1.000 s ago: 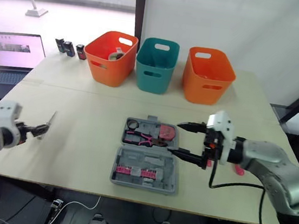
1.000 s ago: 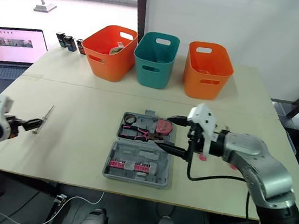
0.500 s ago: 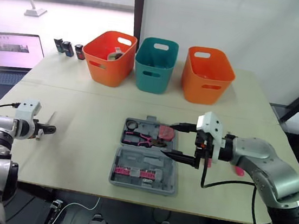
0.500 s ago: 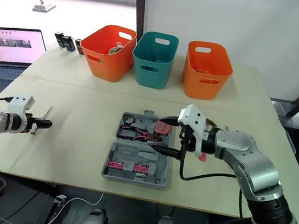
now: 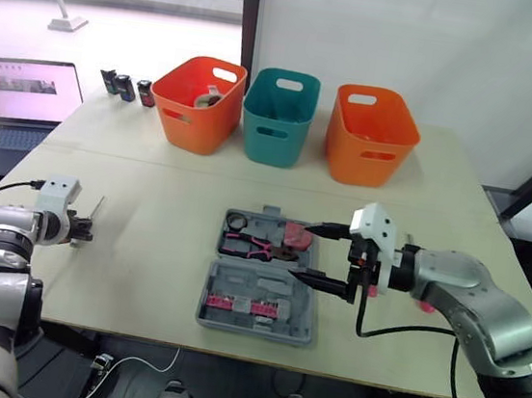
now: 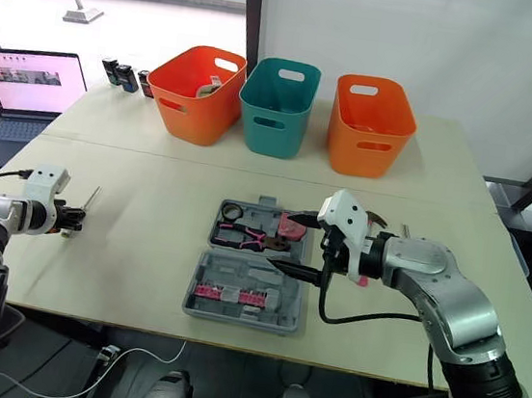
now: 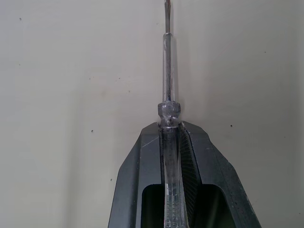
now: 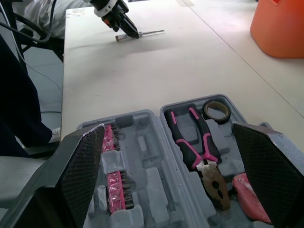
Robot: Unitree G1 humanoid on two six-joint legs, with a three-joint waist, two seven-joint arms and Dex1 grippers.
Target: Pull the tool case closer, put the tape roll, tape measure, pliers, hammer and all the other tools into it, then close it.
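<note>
Grey tool case [image 5: 265,284] lies open at table centre, near edge. Pliers [image 5: 250,247], tape roll [image 5: 236,222] and what looks like the tape measure [image 5: 296,235] sit inside. Left gripper [image 7: 170,126] is clamped on the screwdriver [image 7: 167,71] by its clear handle, at table's left, well apart from case. Right gripper [image 5: 301,253] is spread wide and empty at case's right side. Screwdriver is likely light and stiff, smooth handle maybe slippery, so gripping the handle by the collar suits.
</note>
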